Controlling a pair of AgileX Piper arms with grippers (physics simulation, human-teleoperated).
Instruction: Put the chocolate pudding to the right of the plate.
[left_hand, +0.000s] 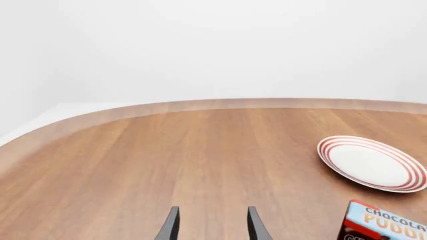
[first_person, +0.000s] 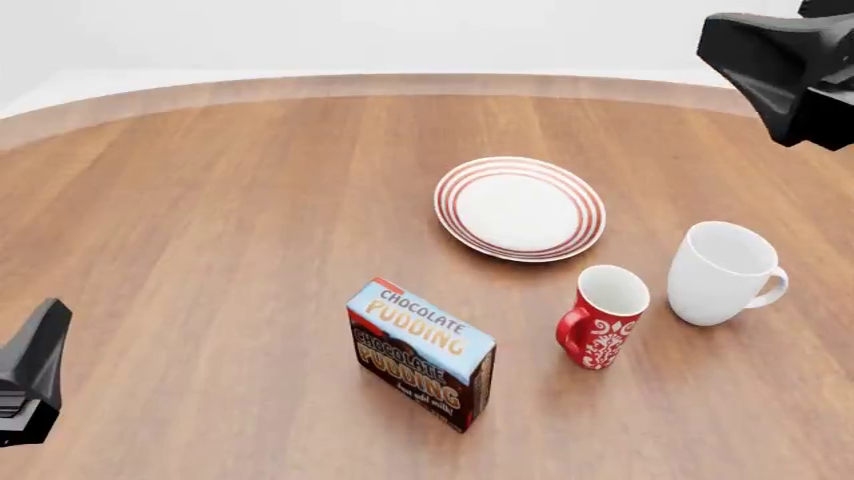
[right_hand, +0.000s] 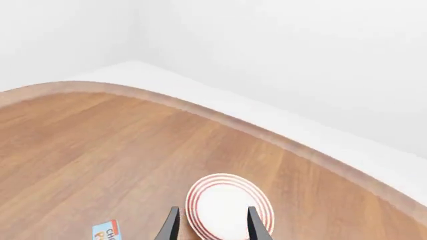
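The chocolate pudding (first_person: 420, 352) is a carton with a light blue top and dark brown and red sides. It stands on the wooden table in front of the plate (first_person: 519, 208) and a little to its left. The plate is white with red rings on its rim. My left gripper (left_hand: 212, 227) is open and empty, low over bare wood, with the plate (left_hand: 370, 162) and the pudding (left_hand: 387, 226) off to one side. My right gripper (right_hand: 212, 227) is open and empty, high above the table, with the plate (right_hand: 223, 202) below it and a corner of the pudding (right_hand: 107, 231) in view.
A red patterned mug (first_person: 603, 318) stands in front of the plate and to its right, with a white mug (first_person: 721, 272) right of it. The left arm (first_person: 30, 385) is at the near left edge, the right arm (first_person: 787, 60) at the far right. The table's curved far edge (first_person: 400, 85) runs across the back.
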